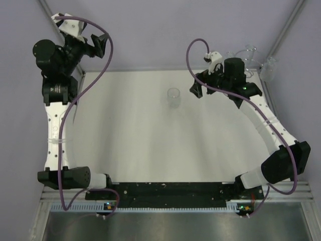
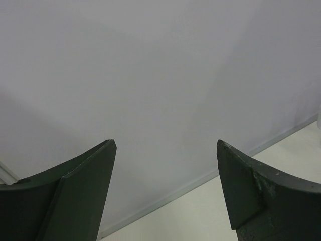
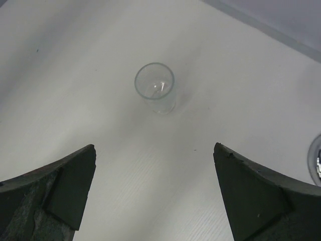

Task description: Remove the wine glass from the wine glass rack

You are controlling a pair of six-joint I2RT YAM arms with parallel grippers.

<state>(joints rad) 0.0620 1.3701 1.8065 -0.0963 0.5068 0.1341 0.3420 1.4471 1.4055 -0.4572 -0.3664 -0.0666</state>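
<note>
White tabletop (image 1: pixel 125 140) under pale lavender walls (image 1: pixel 150 30), seen from above and from both of my wrists.

One clear tumbler stands free on the table, in the far half and about mid-width. It is upright with its open mouth up, so its long axis is vertical. It has no stem.

The wine glass rack (image 3: pixel 316 161) shows in my right wrist view only as a sliver of round shiny base at the right edge, well apart from the standing glass. In the overhead view it sits in the far right corner, partly hidden by my right arm. A few clear glass shapes show around it there, but I cannot tell how they hang.

My right gripper (image 1: pixel 197 89) is just right of the standing glass, at about the same depth. Its fingers are spread wide with nothing between them. In its own camera the glass lies straight ahead, centred in the gap but not inside it.

My left gripper (image 1: pixel 98 44) is raised in the far left corner, well apart from glass and rack. Its fingers are also spread and hold nothing, and its camera shows mostly wall.

My right arm is clearly the nearer one to both. I judge the wine glass still on the rack, and any further reach to the rack would fall to my right arm, turning rightward.
</note>
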